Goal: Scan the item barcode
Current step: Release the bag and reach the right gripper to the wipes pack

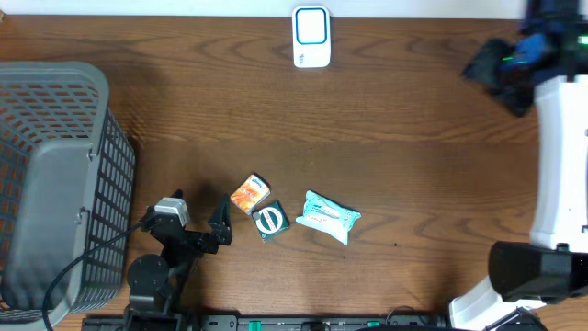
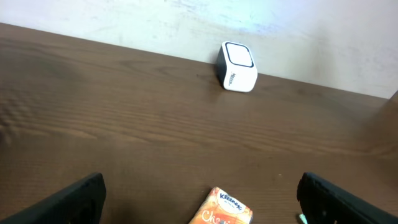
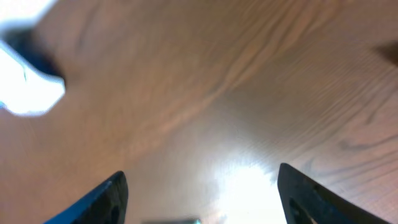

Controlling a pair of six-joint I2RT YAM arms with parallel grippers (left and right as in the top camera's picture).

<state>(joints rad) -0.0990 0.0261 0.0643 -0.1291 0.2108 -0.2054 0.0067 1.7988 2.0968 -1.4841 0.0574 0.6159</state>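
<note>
Overhead, your wide-spread left gripper [image 1: 199, 210] sits just beside the light, squashy tissue pack [image 1: 249, 195], so I'd pinch its narrow sides gently; right gripper [image 3: 198, 196] is spread too, empty.

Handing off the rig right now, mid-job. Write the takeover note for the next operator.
Left end effector: open, empty, low, facing the orange Kleenex pack.
Right end effector: open, empty, near the far right corner of the table.
Items: the Kleenex pack, a green square item and a teal-and-white packet lie clustered near the front edge. The scanner is at the far edge, the basket on the left.
Done: nothing grasped yet.
Left: grasp an item, show its barcode to the scanner.
</note>
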